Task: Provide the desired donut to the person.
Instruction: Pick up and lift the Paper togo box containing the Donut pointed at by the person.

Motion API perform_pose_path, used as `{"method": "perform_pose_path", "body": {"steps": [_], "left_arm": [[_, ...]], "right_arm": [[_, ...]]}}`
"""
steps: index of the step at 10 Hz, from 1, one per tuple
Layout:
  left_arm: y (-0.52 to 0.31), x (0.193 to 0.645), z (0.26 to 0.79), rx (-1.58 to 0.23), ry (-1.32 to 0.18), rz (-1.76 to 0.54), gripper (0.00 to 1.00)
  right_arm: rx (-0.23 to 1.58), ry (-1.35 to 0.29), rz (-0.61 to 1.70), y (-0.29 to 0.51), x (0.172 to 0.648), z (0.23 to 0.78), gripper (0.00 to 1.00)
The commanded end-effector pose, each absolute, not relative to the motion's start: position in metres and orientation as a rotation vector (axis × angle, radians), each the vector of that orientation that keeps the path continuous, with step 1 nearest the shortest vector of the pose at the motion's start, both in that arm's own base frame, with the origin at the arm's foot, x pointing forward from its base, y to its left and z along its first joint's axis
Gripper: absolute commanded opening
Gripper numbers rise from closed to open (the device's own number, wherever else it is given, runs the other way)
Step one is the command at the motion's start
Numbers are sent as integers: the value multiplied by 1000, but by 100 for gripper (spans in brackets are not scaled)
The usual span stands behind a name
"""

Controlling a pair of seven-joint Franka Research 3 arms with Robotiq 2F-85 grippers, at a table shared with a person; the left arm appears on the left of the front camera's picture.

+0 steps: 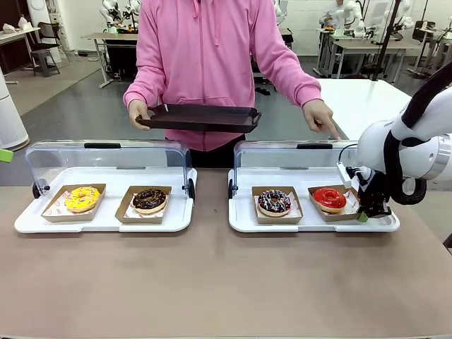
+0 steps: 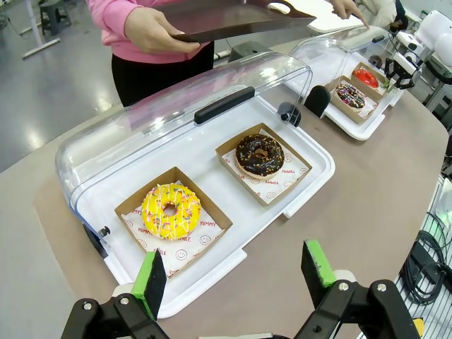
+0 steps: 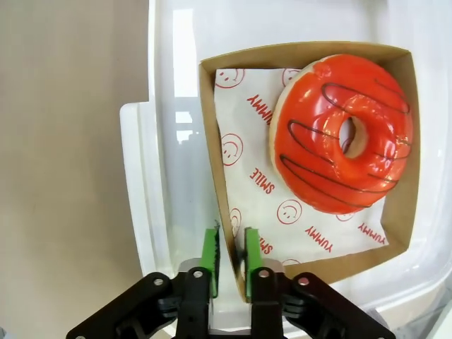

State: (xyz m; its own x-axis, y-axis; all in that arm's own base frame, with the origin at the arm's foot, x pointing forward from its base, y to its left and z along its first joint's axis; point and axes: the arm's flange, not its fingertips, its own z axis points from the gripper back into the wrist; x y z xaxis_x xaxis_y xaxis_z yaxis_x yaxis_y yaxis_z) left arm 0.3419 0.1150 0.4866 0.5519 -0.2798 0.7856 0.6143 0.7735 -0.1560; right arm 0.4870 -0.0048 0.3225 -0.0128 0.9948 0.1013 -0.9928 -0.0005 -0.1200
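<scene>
Brown cardboard tray wall sits pinched between our right gripper's narrowed pads, near its corner. We see the red donut lying inside, clear of them. Left gripper hangs spread wide over bare table. Person's hand seems to touch the lid rim.

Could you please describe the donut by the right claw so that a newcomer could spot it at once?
On the table, find the right tray. In its rightmost box lies the donut: red glaze with thin dark stripes, unlike its sprinkled neighbour.
</scene>
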Motion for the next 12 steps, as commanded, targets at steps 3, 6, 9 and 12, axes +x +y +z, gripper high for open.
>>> {"method": "perform_pose_path", "body": {"steps": [3, 6, 9, 12], "left_arm": [[118, 343, 484, -454, -845, -566, 100], [118, 343, 484, -454, -845, -566, 100], [118, 343, 484, -454, -845, -566, 100], [118, 343, 484, -454, -845, -566, 100]], "right_arm": [[-1, -162, 1601, -5, 479, 338, 0], [34, -177, 1629, -2, 434, 384, 0], [62, -269, 1679, 3, 356, 454, 0], [12, -420, 1838, 20, 278, 532, 0]]}}
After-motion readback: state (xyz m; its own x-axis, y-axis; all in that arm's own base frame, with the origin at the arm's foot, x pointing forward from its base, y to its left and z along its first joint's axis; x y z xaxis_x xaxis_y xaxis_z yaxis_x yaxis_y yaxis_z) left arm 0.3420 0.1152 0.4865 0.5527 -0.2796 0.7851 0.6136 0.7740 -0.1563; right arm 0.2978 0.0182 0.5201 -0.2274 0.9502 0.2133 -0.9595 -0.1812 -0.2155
